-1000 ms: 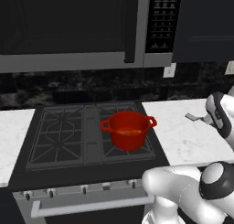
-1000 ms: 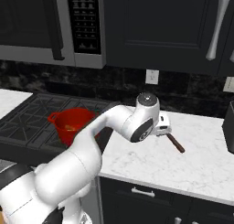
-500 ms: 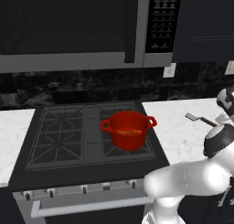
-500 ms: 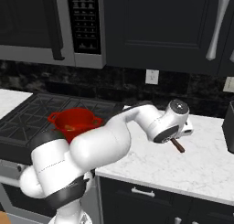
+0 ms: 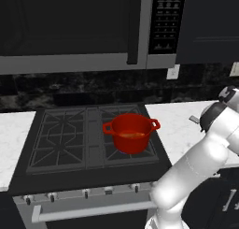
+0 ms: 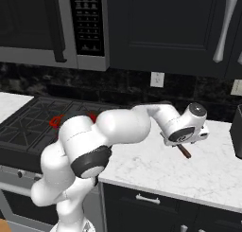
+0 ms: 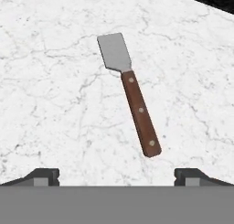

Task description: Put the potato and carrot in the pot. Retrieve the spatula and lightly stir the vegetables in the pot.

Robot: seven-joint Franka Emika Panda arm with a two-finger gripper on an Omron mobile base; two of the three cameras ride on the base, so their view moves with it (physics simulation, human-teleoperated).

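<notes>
- the spatula (image 7: pixel 130 98) lies flat on the white marble counter (image 7: pixel 55 109), right of the stove (image 5: pixel 88 137).
- the gripper (image 7: pixel 116 175) hangs above it, fingers spread wide, holding nothing.
- the red pot (image 5: pixel 131 132) sits on the stove, something orange inside.

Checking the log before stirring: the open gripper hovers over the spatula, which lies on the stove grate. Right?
Not quite. The hand view shows the spatula lying on the white marble counter, not the stove grate. The open gripper does hover over it.
</notes>
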